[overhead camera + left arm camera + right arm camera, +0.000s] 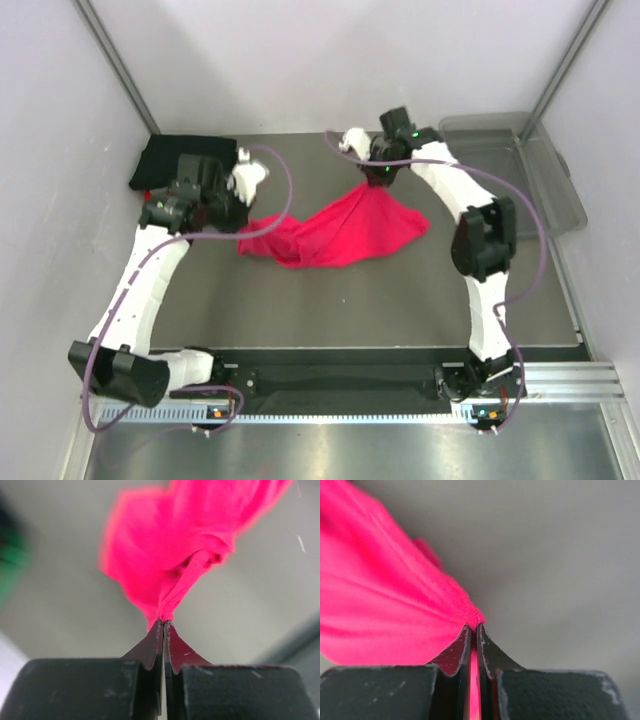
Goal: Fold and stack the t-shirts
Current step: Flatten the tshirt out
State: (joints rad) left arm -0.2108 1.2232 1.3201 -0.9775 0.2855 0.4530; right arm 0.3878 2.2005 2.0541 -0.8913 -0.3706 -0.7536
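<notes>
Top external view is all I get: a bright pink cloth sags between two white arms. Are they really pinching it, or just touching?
Observer: Pinching. The left wrist camera shows the left gripper shut, a bunched bit of the bright pinkish-red cotton t-shirt squeezed between its tips.
Operator: And the other arm?
Observer: The right gripper is shut on a fabric edge; pink shows down the slit between its fingers.
Operator: Anything nearby I'm missing?
Observer: A blurred green patch at the left edge of the left wrist view, too blurred to identify.
</notes>
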